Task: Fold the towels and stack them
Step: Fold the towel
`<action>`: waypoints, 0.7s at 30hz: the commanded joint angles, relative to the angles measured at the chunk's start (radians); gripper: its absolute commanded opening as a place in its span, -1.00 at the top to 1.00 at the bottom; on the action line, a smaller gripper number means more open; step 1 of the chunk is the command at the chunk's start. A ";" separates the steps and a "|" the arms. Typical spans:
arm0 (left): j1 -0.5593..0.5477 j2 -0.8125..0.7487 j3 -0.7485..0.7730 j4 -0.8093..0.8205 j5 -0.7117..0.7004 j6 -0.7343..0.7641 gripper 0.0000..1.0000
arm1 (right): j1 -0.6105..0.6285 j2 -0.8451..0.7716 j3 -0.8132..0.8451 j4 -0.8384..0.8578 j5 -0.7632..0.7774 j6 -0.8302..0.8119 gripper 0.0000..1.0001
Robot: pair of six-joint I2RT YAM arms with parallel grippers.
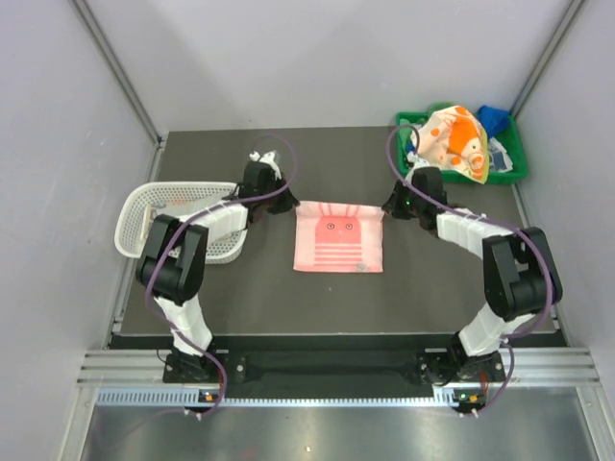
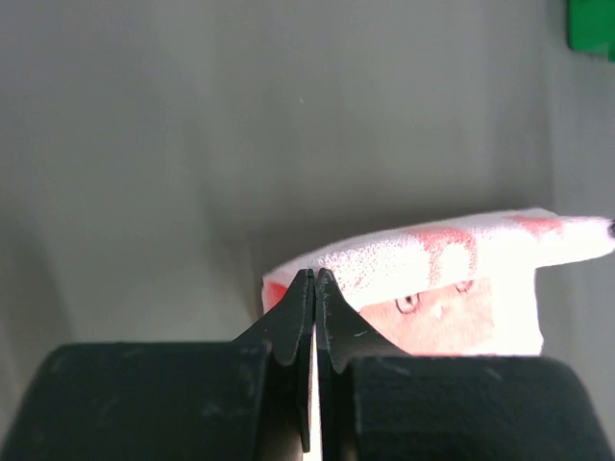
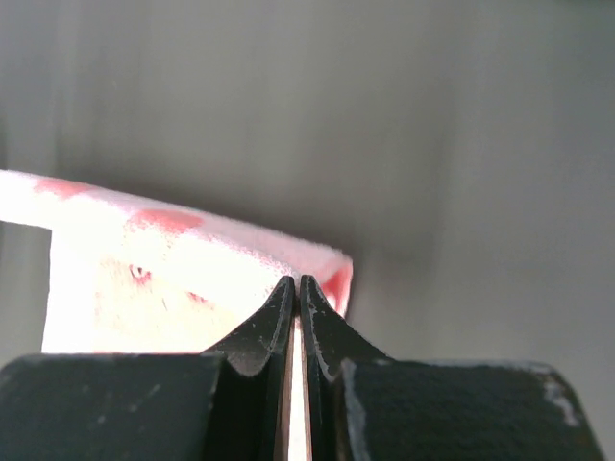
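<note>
Pink nubby square towel (image 1: 338,245), rabbit face, 2 far corners pinched by left pincer (image 2: 315,288), right pincer (image 3: 296,290)

The left arm (image 1: 178,259) rises from its base at the near edge of the tabletop (image 1: 240,307), bends sharply at the elbow and reaches inward toward the middle. Its left gripper (image 1: 291,204) sits low with jaws pinched together on the far left corner of the pink towel (image 1: 338,240). The right arm (image 1: 509,274) mirrors this pose from the other side, its right gripper (image 1: 385,206) likewise clamped on the towel's far right corner.
</note>
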 commanded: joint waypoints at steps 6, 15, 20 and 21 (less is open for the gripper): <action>-0.033 -0.201 -0.198 0.143 0.005 -0.037 1.00 | 0.003 -0.183 -0.184 0.093 -0.001 0.039 0.93; -0.078 -0.313 -0.381 0.174 -0.022 -0.049 1.00 | 0.026 -0.328 -0.335 0.105 -0.013 0.065 0.93; -0.087 -0.373 -0.421 0.160 -0.025 -0.044 1.00 | 0.049 -0.401 -0.387 0.098 -0.013 0.077 0.92; -0.089 -0.381 -0.435 0.158 -0.027 -0.043 1.00 | 0.052 -0.410 -0.392 0.090 -0.010 0.079 0.92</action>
